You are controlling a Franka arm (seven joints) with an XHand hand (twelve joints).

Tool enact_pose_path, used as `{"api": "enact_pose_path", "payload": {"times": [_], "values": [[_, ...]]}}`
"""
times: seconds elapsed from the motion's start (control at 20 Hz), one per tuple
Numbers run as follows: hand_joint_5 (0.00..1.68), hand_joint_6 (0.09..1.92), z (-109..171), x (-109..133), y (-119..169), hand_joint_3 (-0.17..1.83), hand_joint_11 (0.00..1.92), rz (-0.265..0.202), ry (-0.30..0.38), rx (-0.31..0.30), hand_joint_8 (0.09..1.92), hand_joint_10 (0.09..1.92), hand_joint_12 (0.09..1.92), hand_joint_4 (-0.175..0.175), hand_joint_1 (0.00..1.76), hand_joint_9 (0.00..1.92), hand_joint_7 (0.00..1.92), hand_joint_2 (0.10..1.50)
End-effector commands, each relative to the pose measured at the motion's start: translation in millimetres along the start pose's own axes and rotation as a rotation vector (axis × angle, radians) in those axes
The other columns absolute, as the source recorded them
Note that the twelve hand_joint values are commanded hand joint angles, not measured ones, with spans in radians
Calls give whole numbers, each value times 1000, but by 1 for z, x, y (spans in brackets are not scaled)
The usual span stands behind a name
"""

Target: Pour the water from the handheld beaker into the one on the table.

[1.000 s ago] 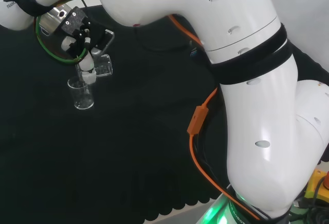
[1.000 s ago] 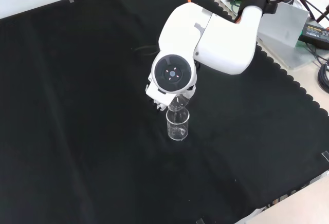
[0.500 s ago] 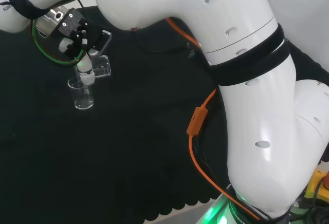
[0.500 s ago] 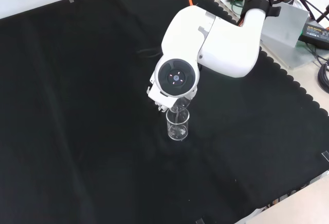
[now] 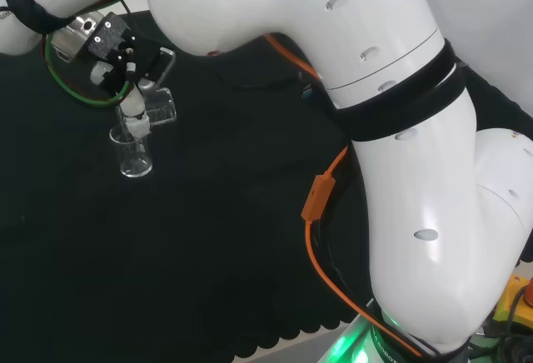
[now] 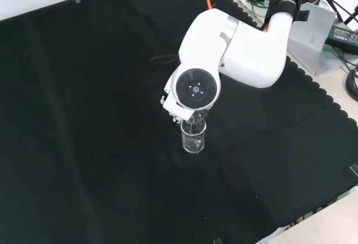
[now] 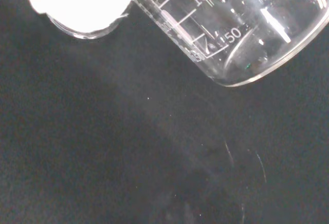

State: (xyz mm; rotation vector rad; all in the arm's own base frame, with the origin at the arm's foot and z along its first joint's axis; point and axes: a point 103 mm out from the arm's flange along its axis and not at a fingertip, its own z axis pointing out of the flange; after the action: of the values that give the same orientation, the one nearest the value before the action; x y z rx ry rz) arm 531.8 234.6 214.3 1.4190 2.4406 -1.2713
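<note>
The black-and-white robot hand (image 5: 117, 47) is clamped on a small clear glass beaker (image 5: 156, 106), tipped directly above the upright clear glass beaker (image 5: 133, 155) on the black-clothed bench (image 5: 233, 238). Risk: any lip misalignment above that upright beaker would likely spill water onto cloth.

A clear beaker (image 6: 194, 137) stands upright on the black cloth (image 6: 84, 115).

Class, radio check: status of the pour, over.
Robot hand shut on tilted beaker. Its mouth over table beaker. Nothing in the way.
</note>
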Motion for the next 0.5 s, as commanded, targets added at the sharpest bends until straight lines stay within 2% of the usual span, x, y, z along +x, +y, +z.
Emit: {"api": "enact_pose_path", "payload": {"times": [0.05, 0.5], "values": [[1242, 588, 6, 0, -2, -175, 1050, -3, -6, 14, 553, 735, 915, -175, 1302, 1446, 1301, 1070], [1240, 590, 3, 1, 1, -175, 1051, 9, -30, 41, 556, 735, 914, -175, 1302, 1446, 1300, 1070]]}}
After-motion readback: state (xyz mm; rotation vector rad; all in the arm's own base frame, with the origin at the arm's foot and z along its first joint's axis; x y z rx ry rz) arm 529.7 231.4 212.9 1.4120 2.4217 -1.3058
